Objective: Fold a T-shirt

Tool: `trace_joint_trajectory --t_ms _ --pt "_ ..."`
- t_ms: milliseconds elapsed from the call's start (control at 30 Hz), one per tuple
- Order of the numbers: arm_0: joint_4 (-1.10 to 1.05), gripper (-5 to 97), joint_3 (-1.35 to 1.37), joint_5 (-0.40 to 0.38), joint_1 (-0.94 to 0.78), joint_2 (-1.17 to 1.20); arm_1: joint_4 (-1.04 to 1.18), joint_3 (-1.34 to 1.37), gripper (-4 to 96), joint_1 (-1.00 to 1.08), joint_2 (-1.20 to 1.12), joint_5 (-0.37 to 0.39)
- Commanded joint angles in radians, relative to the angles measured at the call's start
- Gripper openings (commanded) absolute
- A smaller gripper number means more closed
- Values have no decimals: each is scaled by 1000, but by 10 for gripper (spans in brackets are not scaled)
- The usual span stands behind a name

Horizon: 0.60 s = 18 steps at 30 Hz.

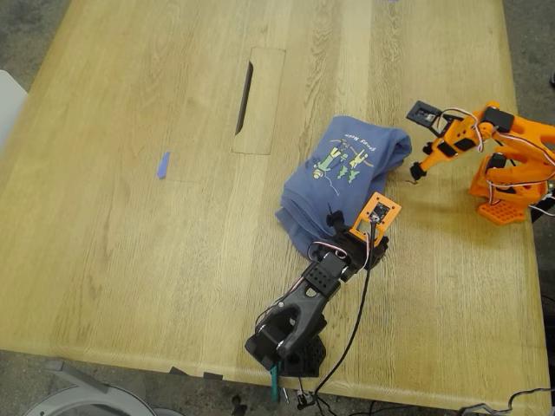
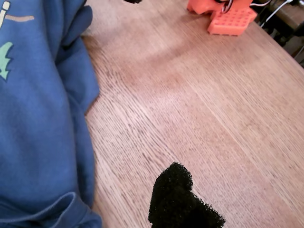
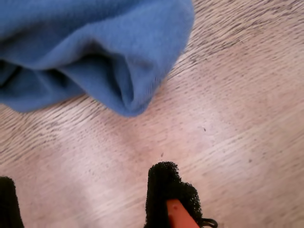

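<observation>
The T-shirt (image 1: 342, 178) lies bunched and partly folded on the wooden table (image 1: 130, 243), with its green-and-yellow print facing up. My first gripper (image 1: 354, 230), on the black arm, sits at the shirt's near edge. Its black finger pad (image 2: 183, 199) hovers over bare wood beside the blue cloth (image 2: 38, 118), with nothing against it. My second gripper (image 1: 416, 172), on the orange arm, hangs just off the shirt's end at the exterior view's right. It (image 3: 85, 199) is open; its pads (image 3: 166, 190) stand apart over bare wood, short of a rolled fold (image 3: 95, 42).
A tiny blue scrap (image 1: 163, 165) lies toward the exterior view's left. A cable cutout (image 1: 258, 100) is set in the table beyond the shirt. The orange arm's base (image 1: 503, 195) (image 2: 230, 19) stands at the exterior view's right edge, the black base (image 1: 290, 342) at the front edge.
</observation>
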Motion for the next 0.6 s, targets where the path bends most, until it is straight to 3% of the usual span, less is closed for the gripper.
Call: trace_joint_trajectory --t_ms 0,100,200,433,567 --pt "-61 559 -57 35 -34 2 26 -44 387 2 32 6" --pt "-89 491 -66 104 -89 -9 -8 -137 272 -15 -32 8" --pt "-179 338 -64 178 -156 -26 -78 -270 2 -67 -156 11" --pt "-373 31 -115 212 -328 -127 -224 -649 1 -170 -571 -21" --pt "-495 0 -121 202 -400 -210 -377 -713 1 -210 -750 -34"
